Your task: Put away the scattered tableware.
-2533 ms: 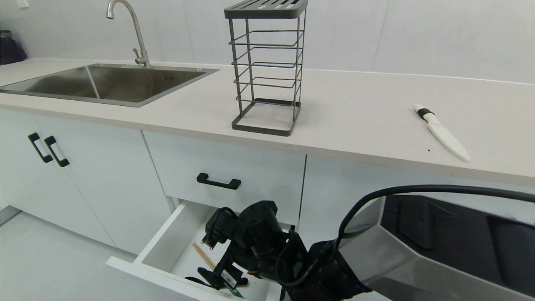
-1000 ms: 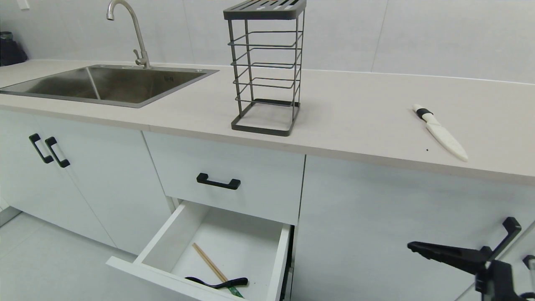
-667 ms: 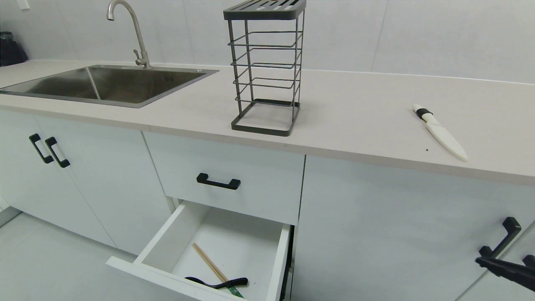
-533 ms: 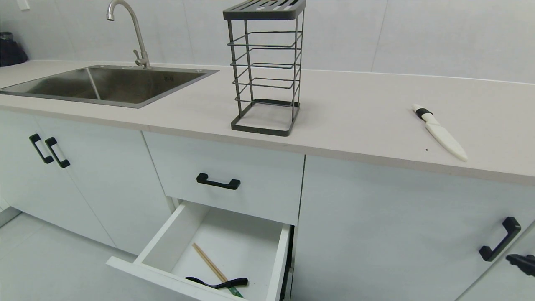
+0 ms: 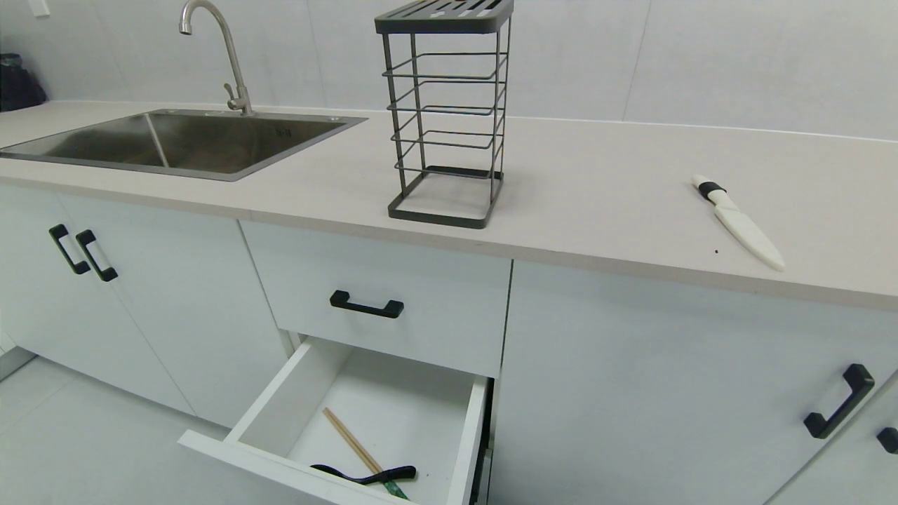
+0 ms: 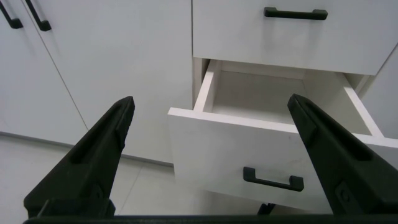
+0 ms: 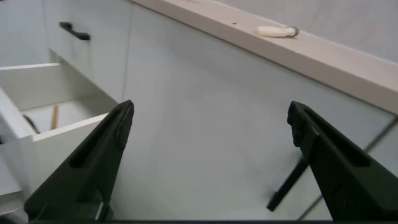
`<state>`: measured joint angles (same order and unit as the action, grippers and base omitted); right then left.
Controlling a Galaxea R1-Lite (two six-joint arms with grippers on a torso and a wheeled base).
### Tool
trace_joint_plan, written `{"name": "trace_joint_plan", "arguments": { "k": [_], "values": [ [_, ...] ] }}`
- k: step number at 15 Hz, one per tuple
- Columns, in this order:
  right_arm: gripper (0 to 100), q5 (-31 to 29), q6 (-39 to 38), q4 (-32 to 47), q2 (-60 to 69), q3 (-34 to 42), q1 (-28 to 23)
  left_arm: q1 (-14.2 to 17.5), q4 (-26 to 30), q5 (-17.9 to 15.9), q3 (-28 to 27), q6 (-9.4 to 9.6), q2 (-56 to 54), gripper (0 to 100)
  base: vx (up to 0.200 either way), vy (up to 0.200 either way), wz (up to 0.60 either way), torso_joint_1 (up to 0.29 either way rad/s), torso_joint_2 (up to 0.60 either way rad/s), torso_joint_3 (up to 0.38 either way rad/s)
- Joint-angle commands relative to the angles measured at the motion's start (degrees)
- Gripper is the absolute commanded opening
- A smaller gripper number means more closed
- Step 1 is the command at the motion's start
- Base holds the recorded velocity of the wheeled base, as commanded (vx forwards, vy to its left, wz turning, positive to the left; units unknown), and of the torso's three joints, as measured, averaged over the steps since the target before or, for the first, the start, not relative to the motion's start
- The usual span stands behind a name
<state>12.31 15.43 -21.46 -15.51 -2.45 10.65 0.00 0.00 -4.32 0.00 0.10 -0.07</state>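
Knife [image 5: 740, 223] is the piece left, lying on the countertop [image 5: 596, 189] at my right; chopsticks [image 5: 351, 440] lie in the open drawer [image 5: 280, 400]. My right gripper [image 7: 210, 107] and left gripper [image 6: 210, 102] are both spread and empty. Next, I think, the right one must rise and take the knife.

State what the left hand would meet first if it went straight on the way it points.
The left hand would likely meet the open drawer first, at its front above the handle; depth is unclear.
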Motion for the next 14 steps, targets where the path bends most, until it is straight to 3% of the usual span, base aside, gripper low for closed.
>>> {"name": "trace_joint_plan", "arguments": {
  "k": [1,6,8,12,14],
  "values": [
    [100,3.1,0.7,0.0,5.6,0.0,-7.2,0.0,0.0,0.0,0.0,-0.01,0.1,100,0.000,0.000,0.00,0.000,0.00,0.000],
    [100,3.2,2.2,-0.3,10.4,-0.1,-8.2,0.0,0.0,0.0,0.0,-0.01,0.1,100,0.000,0.000,0.00,0.000,0.00,0.000],
    [100,3.2,2.0,4.8,11.8,0.8,-11.4,0.0,0.0,0.0,0.0,-0.01,0.1,100,0.000,0.000,0.00,0.000,0.00,0.000],
    [100,-0.2,1.4,10.4,14.2,2.5,-11.0,0.0,0.0,0.0,0.0,-0.01,0.1,100,0.000,0.000,0.00,0.000,0.00,0.000],
    [100,-1.5,-5.6,13.5,14.6,2.5,-10.8,0.0,0.0,0.0,0.0,-0.27,0.1,100,0.000,0.000,0.00,0.000,0.00,0.000]
  ]
}}
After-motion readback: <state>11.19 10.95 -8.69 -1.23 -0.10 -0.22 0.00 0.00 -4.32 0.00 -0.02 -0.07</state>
